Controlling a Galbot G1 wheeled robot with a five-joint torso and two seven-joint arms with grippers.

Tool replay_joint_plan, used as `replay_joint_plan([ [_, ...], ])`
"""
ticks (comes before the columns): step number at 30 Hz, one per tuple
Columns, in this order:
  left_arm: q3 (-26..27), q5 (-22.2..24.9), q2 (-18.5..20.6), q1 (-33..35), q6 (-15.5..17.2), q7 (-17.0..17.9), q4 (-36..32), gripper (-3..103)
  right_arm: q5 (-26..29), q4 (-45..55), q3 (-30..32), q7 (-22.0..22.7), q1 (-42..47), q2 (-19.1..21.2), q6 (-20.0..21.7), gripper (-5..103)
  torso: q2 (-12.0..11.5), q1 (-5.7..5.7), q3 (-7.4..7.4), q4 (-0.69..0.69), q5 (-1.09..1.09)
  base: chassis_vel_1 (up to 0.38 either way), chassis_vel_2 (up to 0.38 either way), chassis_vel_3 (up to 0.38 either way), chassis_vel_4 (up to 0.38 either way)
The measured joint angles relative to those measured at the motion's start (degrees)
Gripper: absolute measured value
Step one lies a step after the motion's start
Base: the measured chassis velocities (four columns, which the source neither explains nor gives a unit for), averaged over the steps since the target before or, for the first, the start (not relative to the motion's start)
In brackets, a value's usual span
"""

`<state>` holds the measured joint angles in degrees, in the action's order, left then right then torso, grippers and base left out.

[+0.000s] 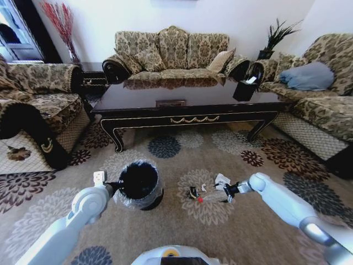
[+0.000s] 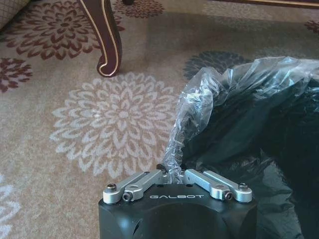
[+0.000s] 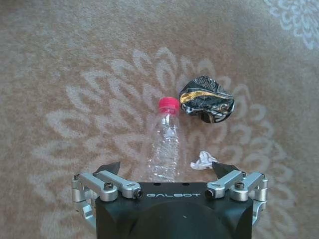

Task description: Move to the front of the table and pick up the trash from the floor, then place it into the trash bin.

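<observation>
We sit in front of the table [image 1: 187, 105]; our left gripper [image 2: 172, 175] is pinched narrow on the bag rim of the trash bin [image 1: 139, 184], lower left of centre, probably to steady it; our right gripper [image 3: 168, 172] hangs wide around a clear bottle [image 3: 165, 144] among the trash [image 1: 208, 190] at lower centre, lined up to grab, wrapper [image 3: 207, 98] just beyond
</observation>
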<state>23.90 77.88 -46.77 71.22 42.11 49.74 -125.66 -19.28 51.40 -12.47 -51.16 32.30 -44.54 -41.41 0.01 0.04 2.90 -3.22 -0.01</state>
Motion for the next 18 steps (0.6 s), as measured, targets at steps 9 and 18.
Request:
replay_joint_plan([
  [9,0.48,0.76,0.32,0.68,0.0,-0.02,-0.49,2,-1.87,-7.85,-0.49,0.36,-2.21,-4.97,-1.03,100,0.0,0.0,0.0,0.03,0.0,0.0,0.0,0.0,0.0],
  [18,1.27,1.13,-1.01,1.05,0.0,0.12,-0.68,2,-2.42,-12.76,0.13,1.18,-2.86,-6.76,-1.76,100,0.0,0.0,0.0,0.01,0.0,0.0,0.0,0.0,0.0],
])
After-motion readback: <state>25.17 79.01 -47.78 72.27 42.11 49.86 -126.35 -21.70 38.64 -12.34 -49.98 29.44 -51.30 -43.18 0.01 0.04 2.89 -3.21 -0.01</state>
